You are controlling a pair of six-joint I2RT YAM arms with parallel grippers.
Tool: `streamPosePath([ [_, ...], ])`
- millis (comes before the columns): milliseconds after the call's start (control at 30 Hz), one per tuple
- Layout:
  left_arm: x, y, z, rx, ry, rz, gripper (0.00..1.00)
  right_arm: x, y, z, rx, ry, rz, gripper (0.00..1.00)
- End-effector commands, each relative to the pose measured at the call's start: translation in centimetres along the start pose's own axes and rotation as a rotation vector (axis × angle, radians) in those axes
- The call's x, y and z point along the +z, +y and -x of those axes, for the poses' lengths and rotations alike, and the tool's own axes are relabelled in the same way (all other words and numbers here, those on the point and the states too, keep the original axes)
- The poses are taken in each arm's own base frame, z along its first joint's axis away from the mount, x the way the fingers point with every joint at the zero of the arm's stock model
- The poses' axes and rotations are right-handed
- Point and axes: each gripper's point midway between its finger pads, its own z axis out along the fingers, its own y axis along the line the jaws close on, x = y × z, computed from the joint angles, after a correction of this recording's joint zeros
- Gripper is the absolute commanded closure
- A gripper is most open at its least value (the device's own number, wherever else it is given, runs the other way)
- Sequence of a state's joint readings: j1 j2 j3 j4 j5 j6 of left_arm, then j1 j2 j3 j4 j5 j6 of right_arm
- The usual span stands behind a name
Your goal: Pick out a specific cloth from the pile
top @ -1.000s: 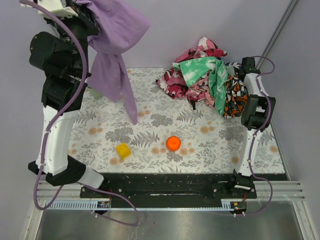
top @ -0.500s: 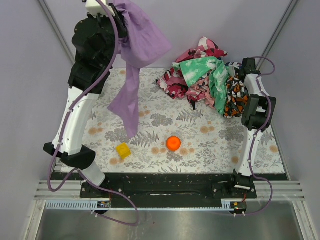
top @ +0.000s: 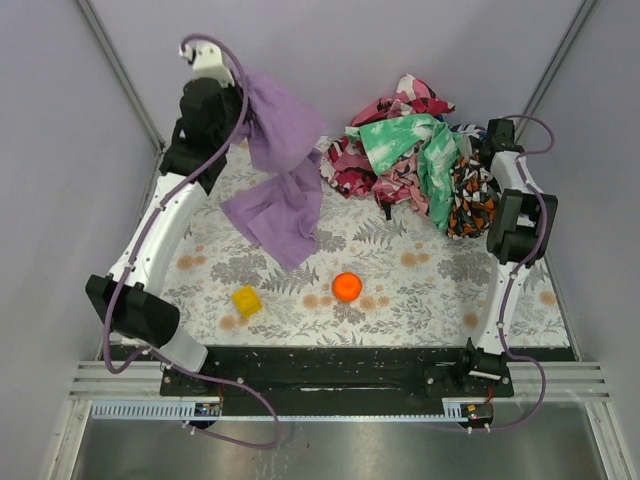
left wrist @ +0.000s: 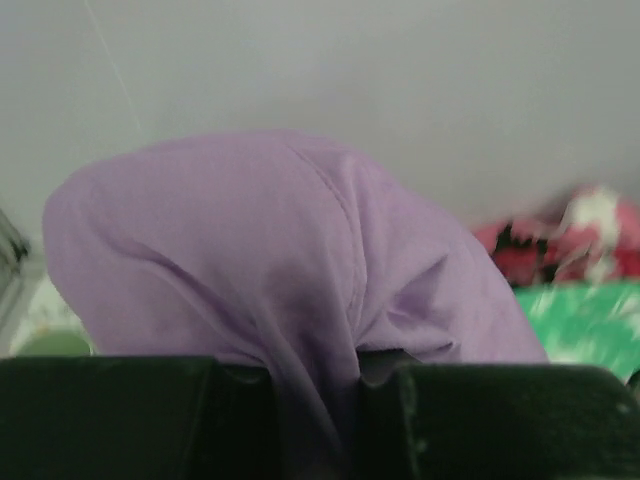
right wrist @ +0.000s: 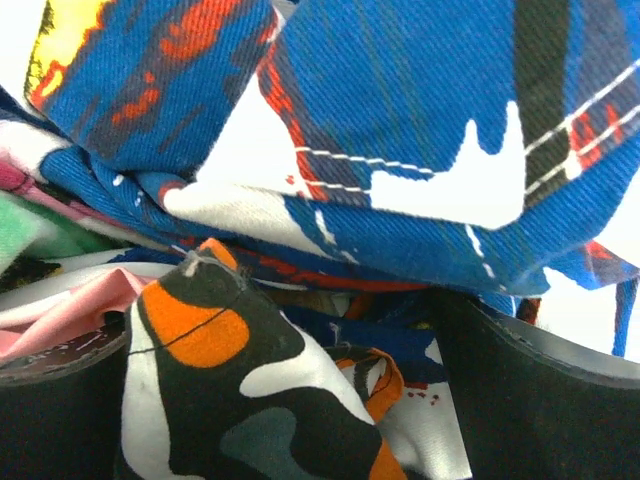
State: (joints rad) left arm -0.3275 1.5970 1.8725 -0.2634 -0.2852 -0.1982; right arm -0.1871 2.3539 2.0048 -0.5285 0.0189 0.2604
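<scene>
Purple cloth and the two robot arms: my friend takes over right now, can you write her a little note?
Left end effector: shut on the lilac cloth, held up at the far left; its lower end looks to rest on the table.
Right end effector: at the pile, fingers apart with black-orange-white cloth between; grip unclear.
Done: lilac cloth is out of the pile, just left of it.
Left: lay it down clear of the pile and let go.
</scene>
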Motion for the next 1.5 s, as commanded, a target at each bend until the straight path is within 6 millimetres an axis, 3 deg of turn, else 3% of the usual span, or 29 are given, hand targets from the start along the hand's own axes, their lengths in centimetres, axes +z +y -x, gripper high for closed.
streamPosePath([
  [0, -2.3, -2.3, -5.5, -0.073, 0.068, -0.177, 1.0, -3.4, -5.2, 2.6, -0.001, -0.065, -0.162, 0.01],
  [133, -3.4, -0.4, -15.1, -0.127, 0.256, -0.112, 1.0, -7.8, -3.8, 4.9, 0.023, -0.144, -0.128, 0.01],
  [267, -4.0, -0.3, -24.1, -0.12, 0.532, -0.077, 1.0, -14.8, -1.8, 7.9, 0.028, -0.266, -0.077, 0.01],
  [333, -3.9, 0.5, -27.8, -0.103, 0.634, -0.025, 1.0, -18.7, -0.4, 8.9, 0.025, -0.321, -0.038, 0.01],
  [433, -2.9, 1.5, -31.7, -0.1, 0.732, 0.063, 1.0, -24.0, 1.1, 9.7, 0.008, -0.397, 0.002, 0.01],
  [500, -2.7, 1.2, -34.6, -0.095, 0.838, 0.075, 0.86, -27.1, 1.7, 9.5, 0.012, -0.44, 0.027, 0.01],
  [533, -2.6, 0.9, -35.5, -0.09, 0.872, 0.071, 0.7, -28.6, 1.7, 9.3, 0.023, -0.461, 0.04, 0.01],
  [567, -2.6, 0.8, -36.1, -0.084, 0.902, 0.073, 0.37, -29.6, 1.7, 9.0, 0.041, -0.476, 0.051, 0.01],
  [600, -2.7, 0.5, -36.3, -0.074, 0.923, 0.072, 0.01, -31.0, 1.7, 8.6, 0.055, -0.494, 0.067, 0.01],
  [700, -3.6, 0.0, -34.9, -0.052, 0.92, 0.07, 0.01, -34.0, 1.5, 6.6, 0.098, -0.519, 0.117, 0.01],
  [833, -6.1, -0.6, -28.7, -0.009, 0.805, 0.07, 0.01, -36.1, 1.0, 2.7, 0.156, -0.515, 0.178, 0.01],
  [967, -10.8, -2.2, -22.9, 0.029, 0.738, -0.007, 0.01, -36.3, 0.4, -1.5, 0.165, -0.486, 0.217, 0.01],
  [1133, -17.0, -1.7, -19.2, 0.031, 0.665, -0.018, 0.01, -37.0, -1.1, -5.8, 0.157, -0.488, 0.224, 0.01],
  [1233, -20.4, -0.7, -18.2, -0.057, 0.595, -0.039, 0.01, -36.4, -1.6, -8.8, 0.139, -0.449, 0.239, 0.01],
  [1300, -22.7, 1.0, -19.0, -0.102, 0.567, -0.031, 0.01, -35.6, -2.3, -10.8, 0.13, -0.429, 0.228, 0.01],
  [1467, -28.0, 6.6, -23.9, -0.232, 0.526, 0.076, 0.01, -34.7, -4.0, -13.9, 0.176, -0.45, 0.203, 0.01],
])
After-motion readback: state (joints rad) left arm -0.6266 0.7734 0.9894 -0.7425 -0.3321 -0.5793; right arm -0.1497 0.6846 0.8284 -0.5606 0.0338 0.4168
